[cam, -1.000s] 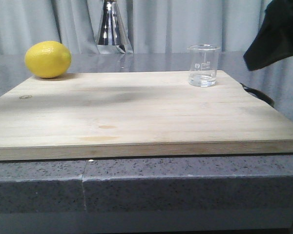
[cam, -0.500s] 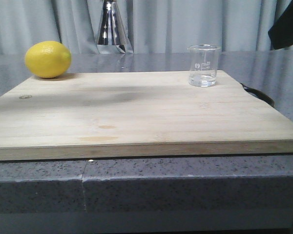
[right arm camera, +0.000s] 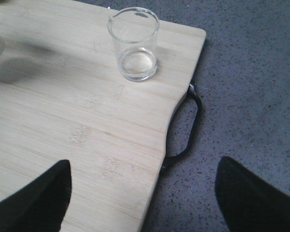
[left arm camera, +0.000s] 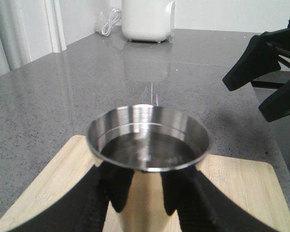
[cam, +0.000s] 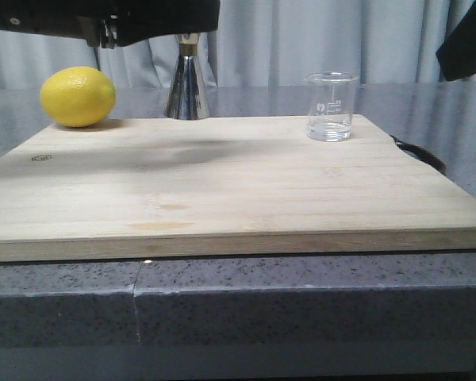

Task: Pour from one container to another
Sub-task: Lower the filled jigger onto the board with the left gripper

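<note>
The left gripper (left arm camera: pixel 144 193) is showing thick, matte black fingers (left arm camera: pixel 113 191) with rounded tips. The right gripper (right arm camera: pixel 142 193) is showing two broad black fingers (right arm camera: pixel 38 198). The left arm (cam: pixel 103 20) is looking black, with small metal screws.

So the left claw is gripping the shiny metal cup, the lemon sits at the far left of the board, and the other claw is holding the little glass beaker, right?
Not quite: the right gripper holds nothing. The right wrist view shows its fingers spread wide, apart from the glass beaker, which stands alone on the wooden board. The rest is right: the left gripper grips the steel jigger, and the lemon sits far left.
</note>
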Available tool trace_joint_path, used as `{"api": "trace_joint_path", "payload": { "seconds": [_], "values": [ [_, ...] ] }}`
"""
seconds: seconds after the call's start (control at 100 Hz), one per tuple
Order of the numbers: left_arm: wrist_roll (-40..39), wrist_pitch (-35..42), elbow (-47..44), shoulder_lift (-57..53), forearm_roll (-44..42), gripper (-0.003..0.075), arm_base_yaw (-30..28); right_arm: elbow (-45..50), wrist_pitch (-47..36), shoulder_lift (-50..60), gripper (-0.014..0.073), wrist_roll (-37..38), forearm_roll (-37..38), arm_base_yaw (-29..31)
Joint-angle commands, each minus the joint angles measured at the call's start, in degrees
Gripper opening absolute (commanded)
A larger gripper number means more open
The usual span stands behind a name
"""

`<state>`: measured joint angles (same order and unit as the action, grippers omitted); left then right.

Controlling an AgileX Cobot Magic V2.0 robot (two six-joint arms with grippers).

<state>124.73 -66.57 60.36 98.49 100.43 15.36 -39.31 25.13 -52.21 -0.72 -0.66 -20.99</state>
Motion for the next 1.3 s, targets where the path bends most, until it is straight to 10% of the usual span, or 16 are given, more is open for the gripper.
{"api": "trace_joint_path", "payload": {
  "seconds": [0.0, 1.29],
  "values": [
    [0.66, -5.34, 2.3, -0.73, 6.35, 0.0249, 0.37, -1.6, -3.42, 0.69, 0.0552, -0.44, 0.66, 0.39],
    [1.44, -5.38, 3.13, 4.09, 6.31, 0.0316, 0.37, -1.6, -4.28, 0.69, 0.0552, -0.44, 1.19, 0.39]
  ]
}}
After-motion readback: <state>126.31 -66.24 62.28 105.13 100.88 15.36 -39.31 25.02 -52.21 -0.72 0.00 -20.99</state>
